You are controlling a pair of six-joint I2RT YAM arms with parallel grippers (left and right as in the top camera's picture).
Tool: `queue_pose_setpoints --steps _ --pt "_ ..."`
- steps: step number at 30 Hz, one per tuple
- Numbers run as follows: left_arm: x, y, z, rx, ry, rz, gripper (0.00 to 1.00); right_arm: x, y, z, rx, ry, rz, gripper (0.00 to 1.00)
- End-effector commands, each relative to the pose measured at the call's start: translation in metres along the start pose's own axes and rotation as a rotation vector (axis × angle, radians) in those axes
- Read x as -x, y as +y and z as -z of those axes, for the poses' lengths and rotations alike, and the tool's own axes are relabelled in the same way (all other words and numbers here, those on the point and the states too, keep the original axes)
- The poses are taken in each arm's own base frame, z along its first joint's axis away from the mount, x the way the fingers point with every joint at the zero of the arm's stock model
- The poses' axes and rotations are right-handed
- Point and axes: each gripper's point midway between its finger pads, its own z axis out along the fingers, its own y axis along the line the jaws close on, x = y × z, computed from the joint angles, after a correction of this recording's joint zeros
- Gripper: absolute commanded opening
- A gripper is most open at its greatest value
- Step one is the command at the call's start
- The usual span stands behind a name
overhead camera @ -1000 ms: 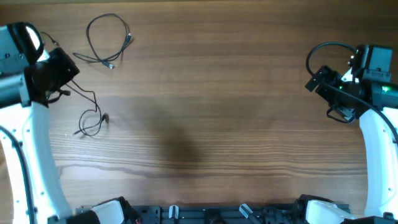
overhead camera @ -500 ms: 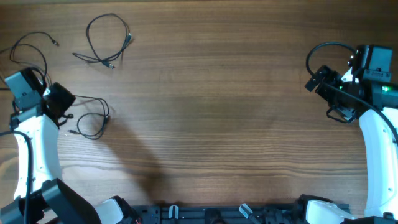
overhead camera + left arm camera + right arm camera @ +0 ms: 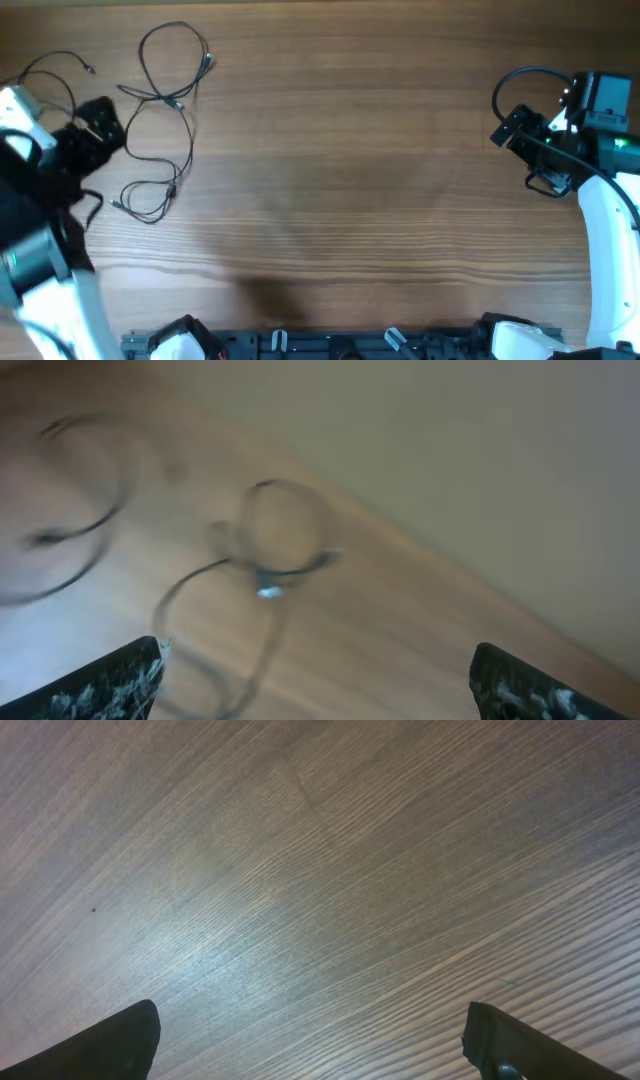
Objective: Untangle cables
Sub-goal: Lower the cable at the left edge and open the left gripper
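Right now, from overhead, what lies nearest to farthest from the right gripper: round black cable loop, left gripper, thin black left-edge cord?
1. Round black cable loop, upper left.
2. Left gripper, left side.
3. Thin black cord, far-left edge.

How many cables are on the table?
3 cables. One at the far-left edge, partly hidden by the left arm; one looped near the top; one just below, crossing it. More could be hidden under the arm.

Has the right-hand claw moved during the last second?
No. The right gripper stays where it was, over the same wood grain near the right edge of the table.
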Motion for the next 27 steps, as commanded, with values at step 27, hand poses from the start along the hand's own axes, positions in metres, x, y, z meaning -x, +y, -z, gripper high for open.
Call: queue_pose_setpoints --steps 27 --pt "-0.164 -0.07 0.173 -0.251 0.236 -0.144 1.0 0.004 0.003 0.008 0.02 -0.024 0.011 1.0"
